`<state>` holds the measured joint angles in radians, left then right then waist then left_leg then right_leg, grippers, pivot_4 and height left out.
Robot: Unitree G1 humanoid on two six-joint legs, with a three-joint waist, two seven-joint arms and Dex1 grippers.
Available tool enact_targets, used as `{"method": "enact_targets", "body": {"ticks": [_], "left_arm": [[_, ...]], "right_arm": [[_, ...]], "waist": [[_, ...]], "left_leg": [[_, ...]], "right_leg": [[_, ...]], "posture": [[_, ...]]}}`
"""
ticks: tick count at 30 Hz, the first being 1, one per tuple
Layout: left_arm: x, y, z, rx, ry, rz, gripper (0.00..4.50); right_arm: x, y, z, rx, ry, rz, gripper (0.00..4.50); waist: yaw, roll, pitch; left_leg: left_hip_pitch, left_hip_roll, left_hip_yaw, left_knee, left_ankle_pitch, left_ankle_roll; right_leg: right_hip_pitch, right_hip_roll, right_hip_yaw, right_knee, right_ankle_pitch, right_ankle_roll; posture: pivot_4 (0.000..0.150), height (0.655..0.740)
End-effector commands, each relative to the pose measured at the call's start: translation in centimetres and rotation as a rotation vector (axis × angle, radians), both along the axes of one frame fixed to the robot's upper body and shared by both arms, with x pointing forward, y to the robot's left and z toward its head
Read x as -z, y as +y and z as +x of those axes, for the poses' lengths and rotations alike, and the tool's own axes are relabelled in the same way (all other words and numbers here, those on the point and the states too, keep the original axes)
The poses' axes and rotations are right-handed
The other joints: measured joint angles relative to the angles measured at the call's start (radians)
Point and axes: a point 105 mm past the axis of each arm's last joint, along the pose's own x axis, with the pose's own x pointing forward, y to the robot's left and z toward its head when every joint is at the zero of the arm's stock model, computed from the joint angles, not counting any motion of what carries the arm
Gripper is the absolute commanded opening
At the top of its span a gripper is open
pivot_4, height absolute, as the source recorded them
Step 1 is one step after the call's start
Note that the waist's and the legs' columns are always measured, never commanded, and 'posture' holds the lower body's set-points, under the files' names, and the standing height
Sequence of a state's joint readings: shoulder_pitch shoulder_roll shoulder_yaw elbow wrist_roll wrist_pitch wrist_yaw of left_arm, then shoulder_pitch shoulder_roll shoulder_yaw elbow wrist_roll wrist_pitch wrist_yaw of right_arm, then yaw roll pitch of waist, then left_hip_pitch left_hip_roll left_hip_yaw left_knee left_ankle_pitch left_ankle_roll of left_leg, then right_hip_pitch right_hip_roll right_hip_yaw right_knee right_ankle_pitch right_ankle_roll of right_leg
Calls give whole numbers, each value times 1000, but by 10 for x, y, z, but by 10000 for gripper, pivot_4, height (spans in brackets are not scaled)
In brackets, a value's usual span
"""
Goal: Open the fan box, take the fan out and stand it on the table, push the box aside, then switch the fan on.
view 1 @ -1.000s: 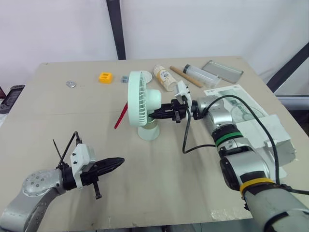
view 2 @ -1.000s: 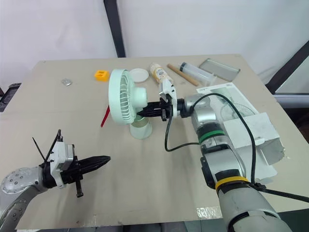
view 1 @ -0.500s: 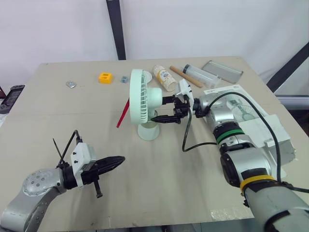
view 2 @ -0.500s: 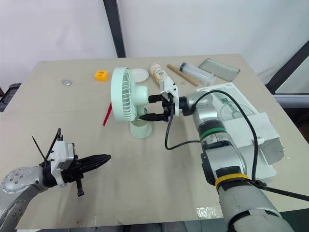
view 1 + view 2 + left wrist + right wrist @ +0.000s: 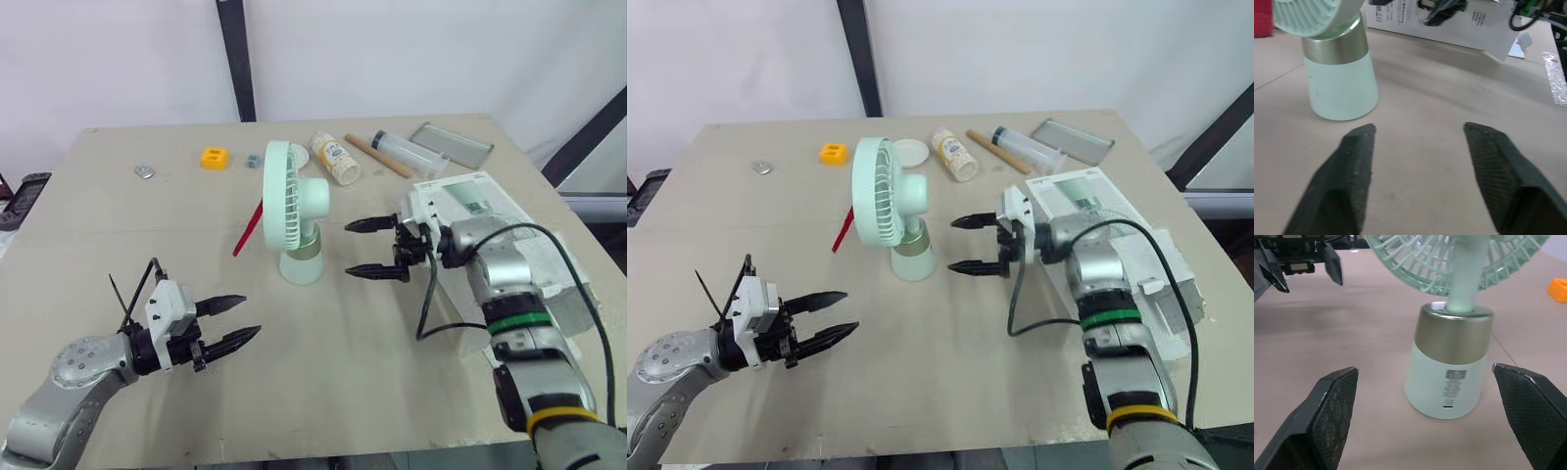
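Observation:
The mint-green fan (image 5: 294, 206) stands upright on its white base (image 5: 1448, 377) in the middle of the table, its grille facing left. My right gripper (image 5: 350, 249) is open a short way to the right of the base, touching nothing. The white fan box (image 5: 1087, 191) lies on the right side of the table, behind and under my right arm. Near the front left, my left gripper (image 5: 251, 316) is open and empty, pointing towards the fan; its black fingers (image 5: 1352, 161) frame bare tabletop in front of the base (image 5: 1339, 78).
A red stick (image 5: 247, 233) lies just left of the fan. Along the back are a yellow block (image 5: 214, 157), a small bottle (image 5: 335, 157), a wooden stick (image 5: 377, 155), a clear tube (image 5: 407, 149) and a metal tray (image 5: 451, 142). A dark pole (image 5: 235, 59) rises behind the table.
My right gripper opened, let go of the fan and drew back to the right. My left gripper went from shut to open. The fan stands alone.

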<state>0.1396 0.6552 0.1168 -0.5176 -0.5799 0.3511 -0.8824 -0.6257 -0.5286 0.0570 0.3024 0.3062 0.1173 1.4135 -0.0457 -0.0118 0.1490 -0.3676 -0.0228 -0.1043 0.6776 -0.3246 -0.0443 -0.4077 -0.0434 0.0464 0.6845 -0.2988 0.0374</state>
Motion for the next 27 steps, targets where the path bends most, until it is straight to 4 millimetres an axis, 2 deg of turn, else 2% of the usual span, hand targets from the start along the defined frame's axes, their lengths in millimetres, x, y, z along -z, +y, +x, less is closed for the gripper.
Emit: {"method": "enact_targets", "body": {"ticks": [1,9,15,22,27], "left_arm": [[-2,5,5,-52,-14,-13,44766],[12,7,15,-208,4,-29,44766],[32,4,18,-276,19,0,44766],[49,4,25,-343,40,53,44766],[52,6,26,-360,36,81,44766]], "right_arm": [[-9,5,-14,55,-55,56,45000],[25,-8,-33,342,-54,90,45000],[48,-16,-52,481,0,152,45000],[62,-16,-61,516,24,178,45000],[65,-18,-64,517,26,180,45000]], "waist": [[1,0,0],[3,1,-1],[4,0,-1],[5,1,-1],[4,1,-1]], "left_leg": [[0,0,0,0,0,0],[1,0,0,0,0,0],[1,-1,0,0,0,0],[8,-1,1,-1,-3,5],[9,-1,2,-2,-3,6]], "right_leg": [[0,0,0,0,0,0],[1,0,0,0,0,0],[1,0,0,0,0,0],[7,1,2,0,0,0],[8,1,2,-1,0,0]], "posture": [[1500,7400],[1500,7400],[1500,7400],[1500,7400],[1500,7400]]}}
